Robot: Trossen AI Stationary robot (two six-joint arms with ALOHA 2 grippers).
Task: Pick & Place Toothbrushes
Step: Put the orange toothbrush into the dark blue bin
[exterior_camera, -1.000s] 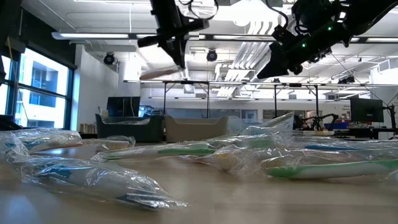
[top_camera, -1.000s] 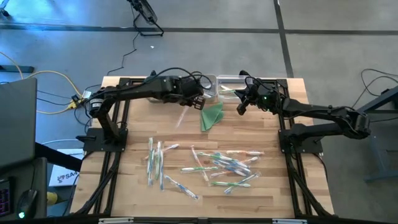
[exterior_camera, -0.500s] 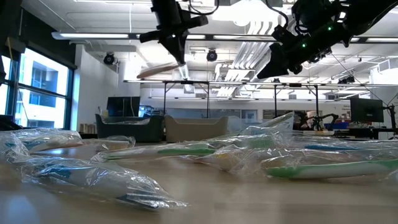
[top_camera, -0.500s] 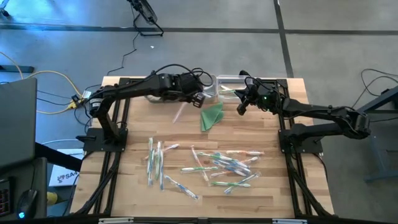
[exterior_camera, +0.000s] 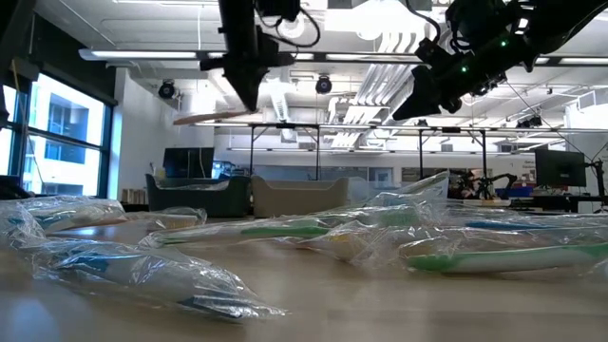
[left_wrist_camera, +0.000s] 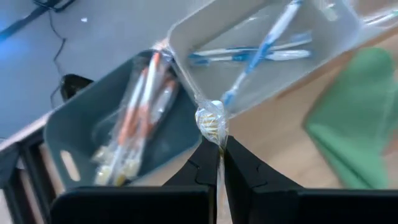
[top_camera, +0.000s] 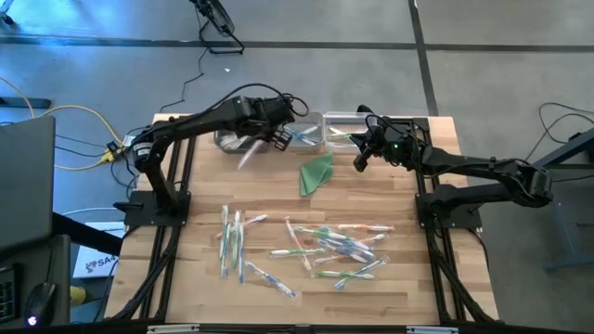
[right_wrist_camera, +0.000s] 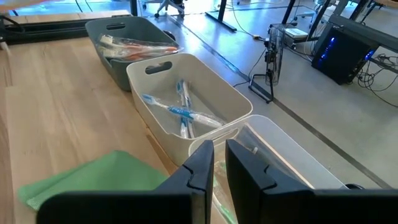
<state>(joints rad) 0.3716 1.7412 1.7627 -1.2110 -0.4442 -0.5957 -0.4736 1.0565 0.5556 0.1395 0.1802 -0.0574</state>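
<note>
Beside the white bin (top_camera: pixel 306 133) on its left stands the grey bin (top_camera: pixel 230 139), holding orange-accented toothbrushes, and over that grey bin's near edge hangs the left gripper (left_wrist_camera: pixel 219 144), clenched on the crinkled end of a wrapped toothbrush (top_camera: pixel 249 155) that slants down toward the table. The white bin itself holds blue-accented brushes, the green cloth (top_camera: pixel 317 173) lies just in front of it, and the loose toothbrushes (top_camera: pixel 325 249) are scattered well in front of it on the wooden table (top_camera: pixel 200 190). To the white bin's right, above the clear bin (top_camera: pixel 345 130), the right gripper (right_wrist_camera: pixel 219 163) hovers with its fingers nearly together, gripping nothing.
</note>
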